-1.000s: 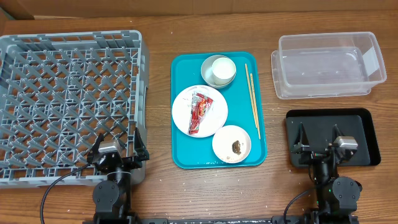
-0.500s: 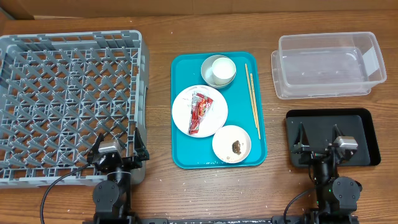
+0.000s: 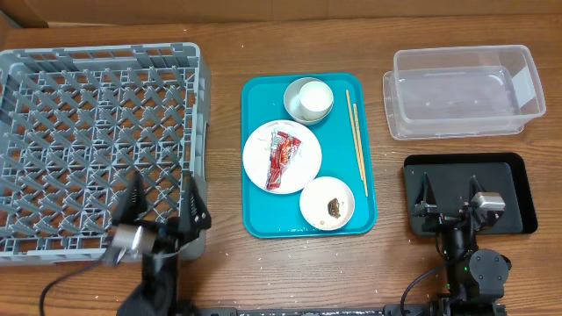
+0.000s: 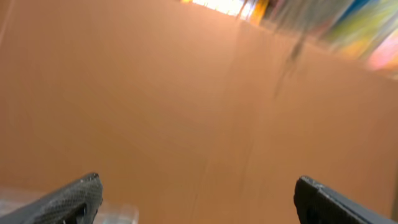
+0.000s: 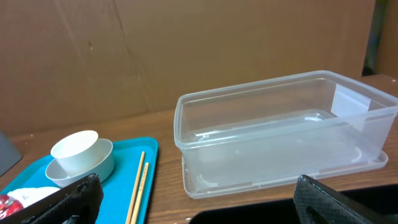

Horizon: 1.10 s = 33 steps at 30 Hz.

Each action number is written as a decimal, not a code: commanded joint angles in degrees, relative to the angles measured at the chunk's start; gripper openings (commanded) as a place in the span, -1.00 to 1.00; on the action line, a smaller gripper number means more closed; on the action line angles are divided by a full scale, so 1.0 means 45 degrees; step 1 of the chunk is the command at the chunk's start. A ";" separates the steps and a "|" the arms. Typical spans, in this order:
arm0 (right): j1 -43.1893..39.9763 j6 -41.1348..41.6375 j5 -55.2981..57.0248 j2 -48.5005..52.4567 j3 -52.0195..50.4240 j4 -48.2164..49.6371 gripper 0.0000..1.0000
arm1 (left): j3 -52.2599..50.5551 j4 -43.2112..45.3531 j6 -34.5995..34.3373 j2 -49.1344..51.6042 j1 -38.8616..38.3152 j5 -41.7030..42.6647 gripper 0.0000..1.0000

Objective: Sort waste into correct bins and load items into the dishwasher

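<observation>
On the teal tray a red snack wrapper lies on a whitish-pink plate. A white cup sits in a pale bowl. Another bowl holds a brown food lump. Wooden chopsticks lie along the tray's right side. The grey dish rack is at left. The clear tub and black tray are at right. My left gripper is open at the rack's near right corner, its wrist view blurred. My right gripper is open over the black tray.
A brown cardboard wall stands behind the table. The right wrist view shows the cup in its bowl, the chopsticks and the clear tub. Bare wood lies between the teal tray and the bins.
My left arm has started to move: its wrist has shifted left and toward the near edge and tilted. The right arm and all objects are unchanged.
</observation>
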 commanded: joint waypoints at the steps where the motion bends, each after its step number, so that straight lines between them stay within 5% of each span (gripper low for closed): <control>1: 0.0083 0.0097 -0.0049 -0.0117 -0.0136 0.0087 1.00 | 0.0384 0.0495 -0.0306 -0.0049 -0.0083 0.0593 1.00; 7: 0.0083 0.0097 -0.0049 -0.0117 -0.0136 0.0087 1.00 | 0.4114 -0.5051 0.1817 0.2127 -0.0083 0.2098 1.00; 14: 0.0083 0.0097 -0.0049 -0.0117 -0.0136 0.0087 1.00 | 1.1560 -1.3085 0.4498 0.9933 -0.0092 0.3725 1.00; 20: 0.0083 0.0097 -0.0049 -0.0117 -0.0136 0.0087 1.00 | 1.7913 -1.8530 0.4595 1.5635 -0.0083 0.4109 1.00; 27: 0.0083 0.0097 -0.0049 -0.0117 -0.0136 0.0087 1.00 | 2.0871 -2.0089 0.3536 1.7874 0.0899 0.3662 1.00; 33: 0.0083 0.0097 -0.0049 -0.0117 -0.0136 0.0087 0.99 | 2.0866 -1.9754 0.1413 1.8034 0.5741 0.5935 0.99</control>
